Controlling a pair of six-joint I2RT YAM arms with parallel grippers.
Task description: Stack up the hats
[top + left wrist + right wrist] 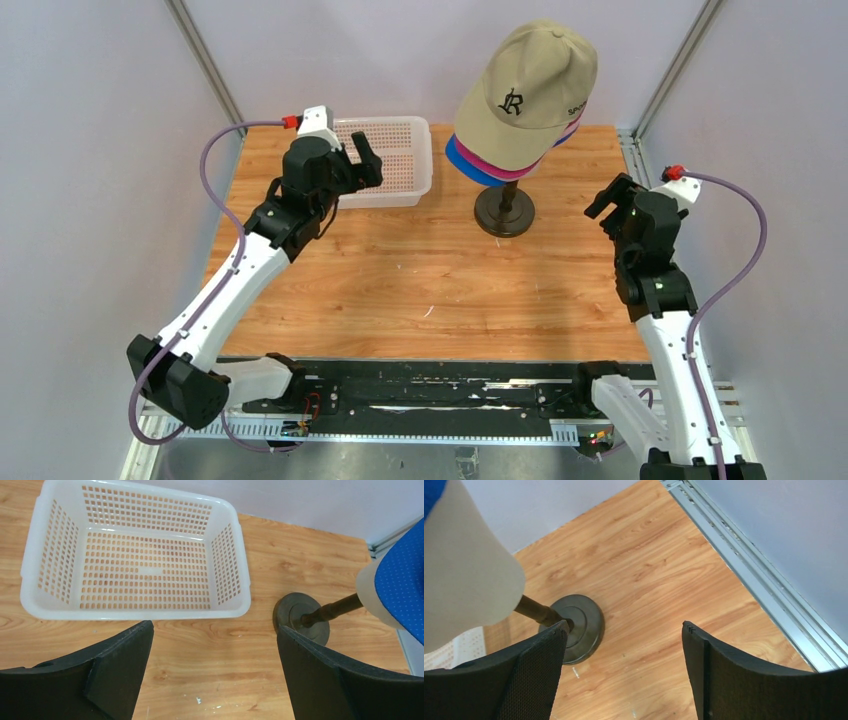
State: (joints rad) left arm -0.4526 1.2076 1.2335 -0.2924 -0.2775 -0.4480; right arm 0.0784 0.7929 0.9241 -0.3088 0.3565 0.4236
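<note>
All the fabric baseball caps (540, 115) in view sit nested on the cream egg-shaped mannequin head (464, 575): khaki cap with dark logo (530, 70) on top, magenta cap (515, 168) and royal blue cap (468, 163) brims beneath. The caps are still stacked, and the basket is empty. Your left gripper (215, 630) hangs wide and empty by the white perforated plastic basket (135, 614), left of the stack; your right gripper (624, 630), equally spread and empty, hovers on its right.

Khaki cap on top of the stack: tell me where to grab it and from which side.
Pinch the bill of the khaki cap, likely from the front left with the open left gripper. The bill juts flat toward that side, above the other caps' bills, giving a thin edge; the rounded crown offers none.
</note>
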